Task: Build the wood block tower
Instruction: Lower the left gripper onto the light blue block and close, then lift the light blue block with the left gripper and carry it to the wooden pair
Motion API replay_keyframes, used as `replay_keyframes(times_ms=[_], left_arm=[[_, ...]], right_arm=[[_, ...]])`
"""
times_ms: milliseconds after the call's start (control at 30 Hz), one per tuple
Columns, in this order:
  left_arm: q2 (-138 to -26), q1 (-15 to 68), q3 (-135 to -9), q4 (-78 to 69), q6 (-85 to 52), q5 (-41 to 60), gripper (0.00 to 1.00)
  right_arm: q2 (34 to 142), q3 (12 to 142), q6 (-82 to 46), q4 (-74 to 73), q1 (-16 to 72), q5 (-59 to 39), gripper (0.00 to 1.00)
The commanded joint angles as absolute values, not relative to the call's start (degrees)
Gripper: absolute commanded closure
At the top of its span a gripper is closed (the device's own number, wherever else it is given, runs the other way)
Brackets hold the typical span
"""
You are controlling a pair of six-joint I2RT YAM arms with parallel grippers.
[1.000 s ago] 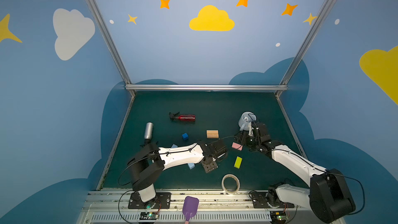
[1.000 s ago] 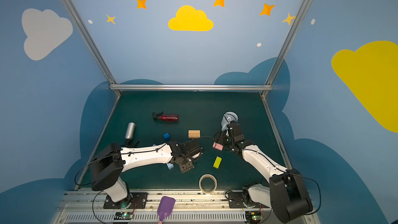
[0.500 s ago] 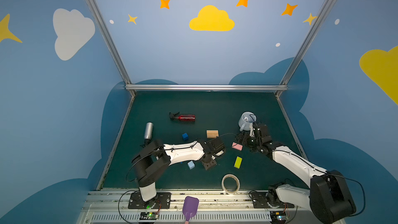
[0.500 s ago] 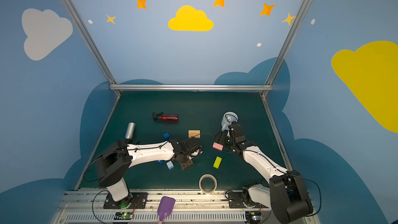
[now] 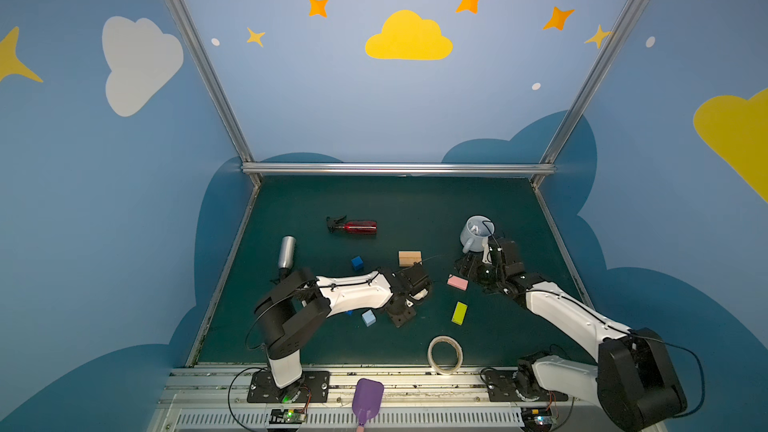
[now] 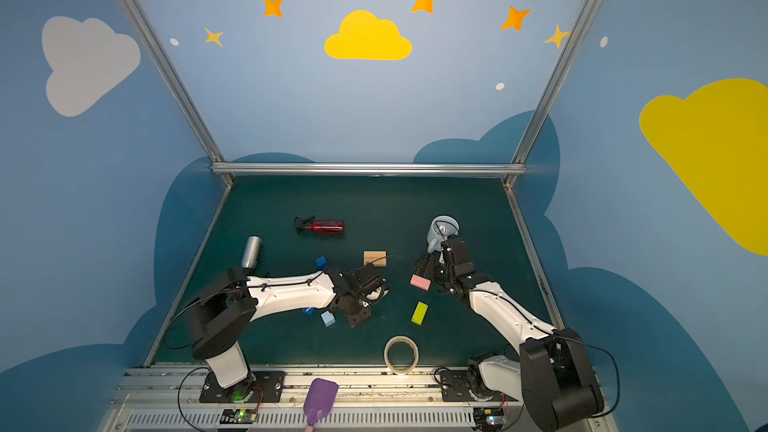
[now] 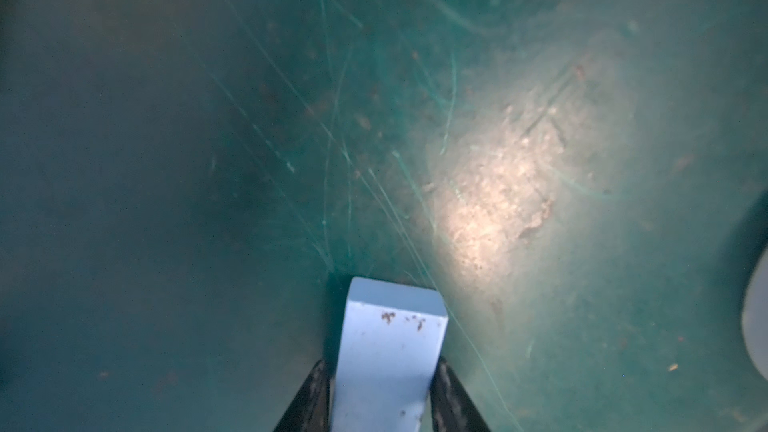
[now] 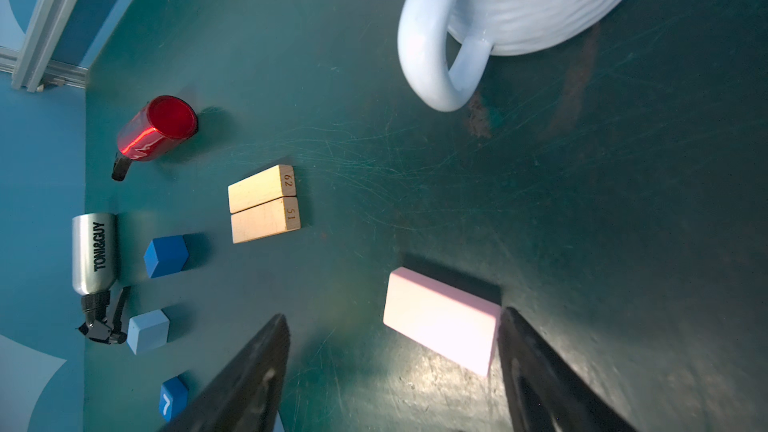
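In the left wrist view a light-blue flat block (image 7: 388, 351) lies on the green table between my left gripper's (image 7: 381, 363) black fingers, which are shut against its two long sides. In both top views that gripper (image 5: 419, 289) is low at mid-table and hides the block. My right gripper (image 8: 394, 315) is open above a pink block (image 8: 442, 320) that lies flat, not touching it. Loose on the table lie a yellow-green block (image 5: 459, 312), a dark blue cube (image 5: 356, 263), a light-blue cube (image 5: 368, 318), a "7" cube (image 8: 172, 398) and two tan blocks (image 5: 409, 258).
A pale blue mug (image 5: 476, 231) stands just behind my right gripper. A red bottle (image 5: 355, 226) and a silver bottle (image 5: 286, 251) lie at the back left. A tape roll (image 5: 445, 354) lies near the front edge, and a purple tool (image 5: 367, 398) rests on the front rail.
My left arm has dropped lower over the table and its jaws have closed in on the light-blue flat block. The right arm and the pink block have not moved.
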State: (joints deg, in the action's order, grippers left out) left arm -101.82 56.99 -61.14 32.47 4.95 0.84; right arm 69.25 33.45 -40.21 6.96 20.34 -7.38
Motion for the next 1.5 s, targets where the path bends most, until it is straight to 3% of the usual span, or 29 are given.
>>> replay_keyframes(times_ms=[0, 367, 733, 1167, 1467], left_arm=[[-101.6, 56.6, -61.5, 33.9, 2.5, 1.3, 0.61], [-100.1, 56.1, -61.7, 33.8, 0.1, 0.4, 0.61], [-99.9, 56.1, -61.8, 34.0, -0.7, 0.1, 0.50], [-99.9, 56.1, -61.7, 33.6, -1.4, -0.1, 0.57], [-100.3, 55.9, -61.9, 33.5, -3.3, -0.9, 0.70]], right_arm=[[69.1, 32.9, -40.6, 6.1, 20.0, -8.0, 0.23], [69.0, 32.7, -40.7, 5.9, 20.0, -8.4, 0.23], [69.8, 32.6, -40.9, 5.4, 20.0, -8.7, 0.23], [69.8, 32.3, -41.0, 5.1, 20.0, -8.9, 0.23], [69.9, 32.3, -41.0, 5.1, 20.0, -8.9, 0.23]])
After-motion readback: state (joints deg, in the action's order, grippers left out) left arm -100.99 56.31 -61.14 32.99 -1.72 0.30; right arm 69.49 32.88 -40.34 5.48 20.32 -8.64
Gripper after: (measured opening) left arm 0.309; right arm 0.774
